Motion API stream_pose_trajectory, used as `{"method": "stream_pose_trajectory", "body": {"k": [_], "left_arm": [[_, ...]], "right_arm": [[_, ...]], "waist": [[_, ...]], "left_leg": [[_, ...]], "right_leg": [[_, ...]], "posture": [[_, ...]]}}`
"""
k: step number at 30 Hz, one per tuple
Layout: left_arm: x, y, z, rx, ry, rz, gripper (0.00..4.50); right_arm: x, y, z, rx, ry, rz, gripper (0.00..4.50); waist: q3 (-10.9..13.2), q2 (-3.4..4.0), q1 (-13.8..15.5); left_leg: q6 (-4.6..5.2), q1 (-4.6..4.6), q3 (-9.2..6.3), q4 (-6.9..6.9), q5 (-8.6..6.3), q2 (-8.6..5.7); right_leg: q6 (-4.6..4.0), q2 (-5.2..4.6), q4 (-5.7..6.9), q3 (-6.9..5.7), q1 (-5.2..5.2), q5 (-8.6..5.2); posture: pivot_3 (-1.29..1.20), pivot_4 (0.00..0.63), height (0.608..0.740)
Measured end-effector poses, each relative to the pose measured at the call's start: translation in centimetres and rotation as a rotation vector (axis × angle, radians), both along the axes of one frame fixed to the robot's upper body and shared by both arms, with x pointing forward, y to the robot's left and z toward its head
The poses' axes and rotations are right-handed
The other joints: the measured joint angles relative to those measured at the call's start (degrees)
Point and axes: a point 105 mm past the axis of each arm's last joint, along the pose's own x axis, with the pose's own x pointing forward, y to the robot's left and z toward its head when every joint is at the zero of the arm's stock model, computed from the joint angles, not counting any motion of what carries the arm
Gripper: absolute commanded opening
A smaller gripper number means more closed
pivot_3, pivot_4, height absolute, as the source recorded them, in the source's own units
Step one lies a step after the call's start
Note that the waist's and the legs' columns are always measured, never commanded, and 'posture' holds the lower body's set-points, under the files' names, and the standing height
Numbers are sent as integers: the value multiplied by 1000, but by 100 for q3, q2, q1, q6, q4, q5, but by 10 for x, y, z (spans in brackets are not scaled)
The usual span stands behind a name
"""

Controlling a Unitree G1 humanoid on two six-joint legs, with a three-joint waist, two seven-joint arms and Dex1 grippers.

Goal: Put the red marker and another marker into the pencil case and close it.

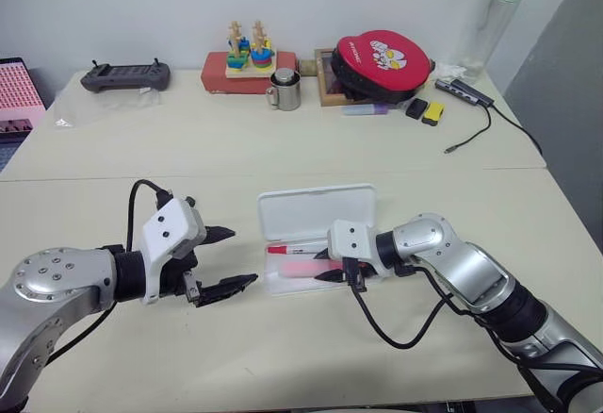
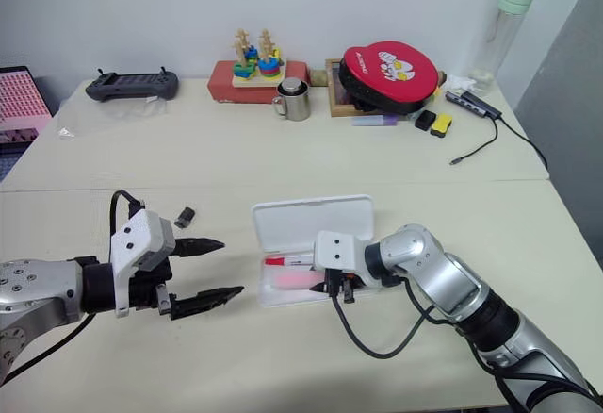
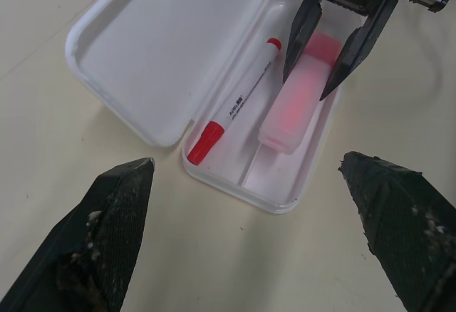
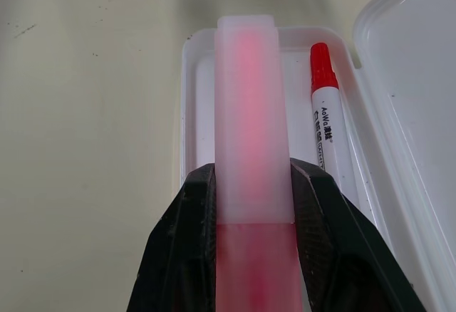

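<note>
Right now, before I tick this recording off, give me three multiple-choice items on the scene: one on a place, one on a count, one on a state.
1. Where does the red marker lie?
A. On the table beside the case
B. In the pencil case tray
C. In the left end effector

2. How many markers are over or in the tray?
A. One
B. Two
C. Three

3. How is the lid?
A. Open
B. Shut
C. Detached

Answers:
1. B, it rests in the tray next to the lid's hinge.
2. B, the red marker and the pink highlighter, which the right end effector grips.
3. A, it lies folded back flat.
</note>
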Motion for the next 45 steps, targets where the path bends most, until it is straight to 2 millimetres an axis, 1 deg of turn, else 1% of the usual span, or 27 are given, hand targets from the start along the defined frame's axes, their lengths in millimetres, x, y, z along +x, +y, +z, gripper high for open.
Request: {"method": "stream_pose_trajectory", "body": {"k": [1, 2, 3, 4, 5, 7, 8, 10, 11, 12, 15, 19, 21, 24, 26, 28, 30, 34, 37, 41, 45], "left_arm": [[0, 0, 0, 0, 0, -1, 4500], [-1, -1, 0, 1, -3, -1, 4500], [-1, -1, 0, 0, -4, 0, 4500], [0, -1, 0, 0, -6, 3, 4500], [0, -1, 0, -1, -8, 6, 4500], [0, -1, 0, -4, -9, 9, 4500], [0, -1, 0, -4, -9, 9, 4500], [0, -1, 0, -4, -9, 9, 4500], [0, -1, 0, -5, -9, 10, 4500], [0, -1, 0, -6, -9, 11, 4500], [1, -2, -1, -12, -10, 9, 4500], [1, -5, -3, -15, -2, 0, 4500], [3, -6, -3, -19, -13, 0, 4500], [5, -6, -4, -28, -9, 5, 4500], [6, -5, -5, -27, -8, 11, 4500], [6, -4, -5, -27, -12, 14, 4500], [7, -4, -6, -31, -15, 27, 4500], [7, -2, -9, -41, -18, 51, 4500], [8, 0, -10, -55, -26, 84, 4500], [12, 13, -10, -65, -63, 200, 4500], [14, 25, -10, -66, -81, 292, 4500]], "right_arm": [[0, 0, 0, -2, 0, 2, 1951], [0, -1, -2, -11, 4, 2, 2254], [0, -2, -4, -19, 6, 3, 2370], [0, -2, -4, -19, 2, 3, 2697], [0, -2, -3, -18, 0, 5, 2904], [0, -2, -3, -17, -2, 5, 3493], [0, -2, -3, -16, -1, 5, 3672], [0, -3, -2, -15, 1, 4, 4185], [1, -3, -1, -14, 9, 1, 4376], [0, -4, 0, -14, 18, 5, 4470], [2, -5, 10, 5, 32, -6, 4470], [9, -4, 34, 47, 11, -19, 4470], [10, -3, 44, 79, 41, -28, 4470], [7, -4, 61, 112, 54, -24, 4470], [5, -8, 67, 116, 58, -26, 4470], [3, -12, 68, 117, 73, -33, 4470], [2, -30, 67, 85, 77, -65, 4470], [7, -50, 67, 67, 60, -134, 4470], [5, -53, 66, 69, 58, -140, 4470], [5, -61, 62, 73, 63, -179, 4470], [7, -63, 67, 91, 50, -196, 4470]], "waist": [[0, 0, 2], [0, 0, 2], [0, 0, 2], [0, 0, 0], [0, 0, 0], [0, 0, -1], [0, 0, -1], [0, 0, -1], [0, 0, -1], [0, 0, 0], [0, 0, 0], [0, 0, 0], [1, 2, 0], [1, 2, 0], [1, 2, 1], [1, 2, 2], [1, 2, 20], [1, 2, 16], [1, 2, -17], [1, 2, 2], [1, 2, 2]], "left_leg": [[0, 0, -1, 0, 0, 0], [0, 0, -1, 0, 0, 0], [0, -1, 0, 0, 0, 0], [0, 0, 0, -1, 0, 0], [0, 0, -1, -1, 0, 1], [0, 0, -1, -1, 0, 1], [0, 0, 0, -1, 0, 1], [0, -1, 0, -1, 0, 0], [0, -1, 0, -1, 0, 0], [0, -1, 0, -1, 0, 0], [1, -2, -1, -1, -1, 0], [16, -1, -2, 0, -9, 1], [16, -2, -4, -1, -9, -1], [16, -3, -5, -1, -9, 0], [15, -4, -6, -3, -9, 0], [17, -6, -4, -3, -9, 0], [18, -9, -5, -3, -10, -3], [20, -6, -1, -2, -11, -1], [20, -2, 0, -2, -11, 4], [20, -5, 1, 1, -11, -1], [20, -4, 1, 1, -11, 0]], "right_leg": [[0, 0, 0, -1, 0, 0], [0, 0, 0, -1, 0, 0], [0, 0, 0, 0, 0, 0], [0, 0, 1, 0, -1, 0], [0, 0, 1, -1, 0, 0], [0, 0, 1, -1, -1, 0], [0, 0, 0, 0, -1, 0], [0, 0, -1, 0, -1, 0], [0, 0, -1, 0, -1, 0], [0, 0, -2, 0, -1, 0], [0, 0, -1, 0, -1, 0], [0, 1, 1, -1, -1, 0], [-1, 0, 1, -2, -2, 0], [-1, 0, -2, -2, -2, 0], [-1, 0, -7, -4, -2, 0], [-1, 0, -8, -3, -2, 0], [0, -2, -13, -4, -1, 0], [0, -2, -7, -2, -1, 0], [-1, 2, -1, -1, -2, 0], [0, -1, -3, 1, -1, 0], [0, -1, -3, 1, 0, 1]], "posture": [[0, 150, 740], [0, 150, 740], [0, 150, 740], [0, 150, 740], [0, 150, 740], [0, 150, 740], [0, 150, 740], [0, 150, 740], [0, 150, 740], [0, 150, 740], [0, 150, 740], [0, 150, 740], [0, 150, 740], [0, 150, 740], [0, 150, 740], [0, 150, 740], [0, 150, 740], [0, 150, 740], [0, 150, 740], [0, 150, 740], [0, 150, 740]]}}
